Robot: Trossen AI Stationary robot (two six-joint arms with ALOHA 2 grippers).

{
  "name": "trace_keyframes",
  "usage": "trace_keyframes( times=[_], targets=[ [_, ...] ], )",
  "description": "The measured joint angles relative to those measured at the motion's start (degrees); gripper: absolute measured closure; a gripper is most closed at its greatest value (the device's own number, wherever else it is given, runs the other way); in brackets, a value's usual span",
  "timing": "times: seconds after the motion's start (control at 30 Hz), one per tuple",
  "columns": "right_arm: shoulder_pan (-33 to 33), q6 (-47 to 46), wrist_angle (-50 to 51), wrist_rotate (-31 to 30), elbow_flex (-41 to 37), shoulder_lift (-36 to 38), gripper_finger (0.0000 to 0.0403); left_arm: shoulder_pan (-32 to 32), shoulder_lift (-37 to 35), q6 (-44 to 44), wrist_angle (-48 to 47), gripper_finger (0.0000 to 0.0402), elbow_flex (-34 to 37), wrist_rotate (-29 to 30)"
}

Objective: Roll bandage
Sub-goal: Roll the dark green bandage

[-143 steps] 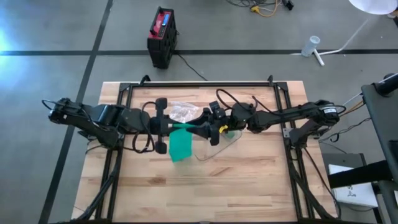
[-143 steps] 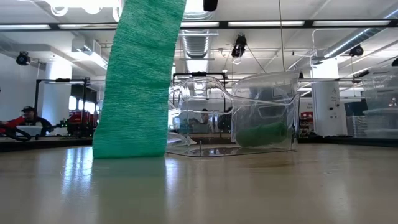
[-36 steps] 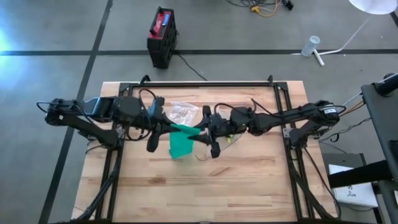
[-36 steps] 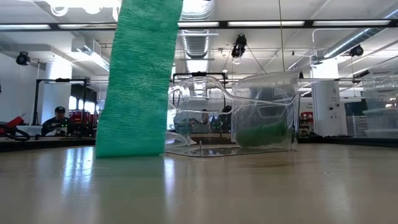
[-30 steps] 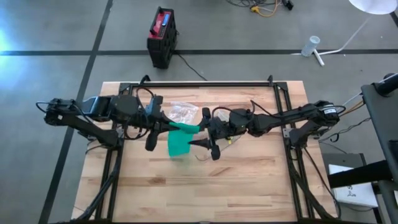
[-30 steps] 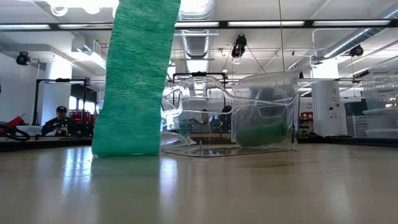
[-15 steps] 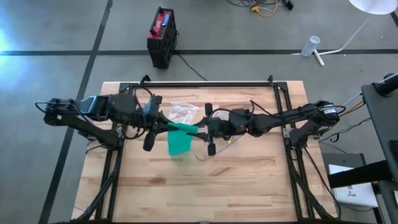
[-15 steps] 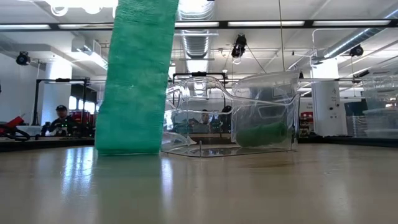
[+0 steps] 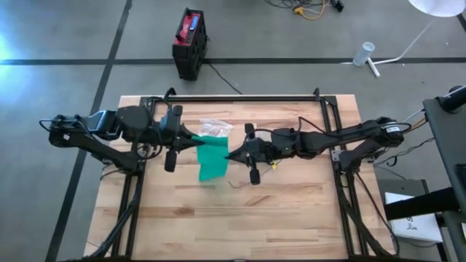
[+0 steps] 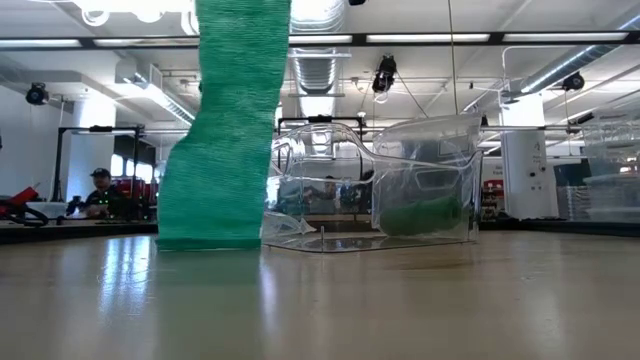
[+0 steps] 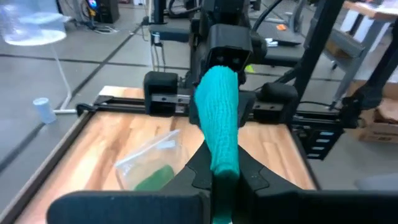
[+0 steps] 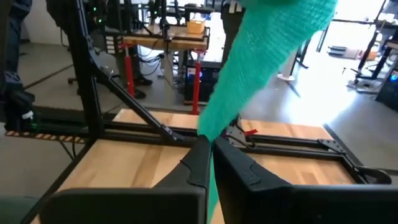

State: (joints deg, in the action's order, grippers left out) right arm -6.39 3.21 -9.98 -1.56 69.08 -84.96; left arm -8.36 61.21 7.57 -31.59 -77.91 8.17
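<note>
Green bandage [image 9: 212, 159] strung mid-table between both grippers, loose end draping to wood. Left gripper [image 9: 195, 140] & right gripper [image 9: 230, 154] each pinched tight on it. Clear bag [image 10: 372, 195] just behind; table front bare.

- No legible text, label, brand, number or sign in any view.
- Red-and-black box [image 9: 190, 41] on the floor beyond the worktop's far edge: markings on its top too small to read.
</note>
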Motion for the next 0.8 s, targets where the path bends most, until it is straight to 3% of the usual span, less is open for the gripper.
trace_keyframes(
  times=[0.13, 0.3, 0.53, 0.63, 0.8],
  targets=[
    [0.01, -0.52, 2.45, -0.05, 0.00, 1.86, 0.0363, 0.00, -0.20, -2.59, 0.00, 0.0393, 0.31, 1.85],
    [0.01, -1.10, 3.42, -0.05, -0.69, 4.75, 0.0301, 0.00, -1.65, -6.47, 3.60, 0.0393, 3.93, 1.90],
    [0.16, -1.12, -4.93, -0.02, -6.99, 6.02, 0.0215, 0.00, -6.23, -9.53, 7.63, 0.0393, 12.11, 1.85],
    [1.06, -5.30, -11.11, 0.04, -9.25, 4.86, 0.0190, 0.00, -7.28, -10.60, 7.46, 0.0393, 13.87, 1.91],
    [3.96, -14.95, -12.79, 0.06, -10.25, 2.86, 0.0158, -0.76, -6.69, -22.91, 7.64, 0.0393, 14.84, 3.31]
  ],
)
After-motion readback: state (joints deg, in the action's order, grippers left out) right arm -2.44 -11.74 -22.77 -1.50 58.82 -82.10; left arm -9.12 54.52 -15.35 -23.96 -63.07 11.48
